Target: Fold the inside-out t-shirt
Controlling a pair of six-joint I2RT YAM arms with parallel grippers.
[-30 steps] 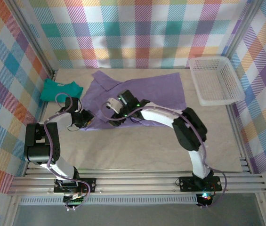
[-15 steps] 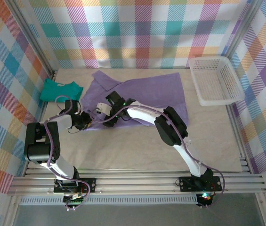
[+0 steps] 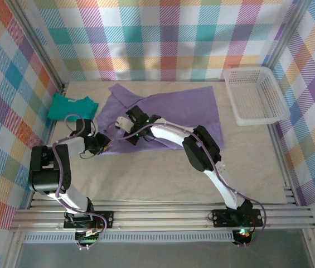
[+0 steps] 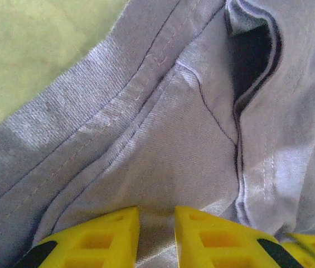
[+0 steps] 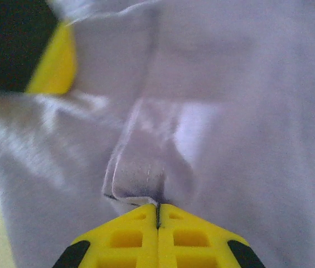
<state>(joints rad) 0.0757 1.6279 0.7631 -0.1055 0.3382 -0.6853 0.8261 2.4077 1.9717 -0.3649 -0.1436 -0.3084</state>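
Counter [image 3: 163, 178]: pale and flat. It carries the t-shirt at its far-left part.

T-shirt [image 3: 185, 106]: lavender, spread mostly flat, with rumpled cloth at the left end. Its long axis runs left to right across the counter. In the left wrist view I see seams and stitching [image 4: 146, 95].

Position of the pincers: both are at the near-left corner of the t-shirt, close to each other. My right arm reaches across the t-shirt to get there.

Key relation: almost all of the cloth lies to the right of both pincers and a little farther away. So I judge the fold has to travel to the right, along the long axis.

Nearer arm: the left one, because this corner is on its side.

Left pincer [image 3: 102, 144]: at the near-left edge. The fingers [image 4: 107, 234] leave only a narrow gap and cloth runs into it, so it seems to pinch the t-shirt.

Right pincer [image 3: 119, 121]: just beyond the left one. The fingers [image 5: 124, 240] are pressed together.

Pucker [image 5: 140, 178]: a small ridge of cloth runs up into the right tips. I judge a thin nip of the t-shirt is caught there.
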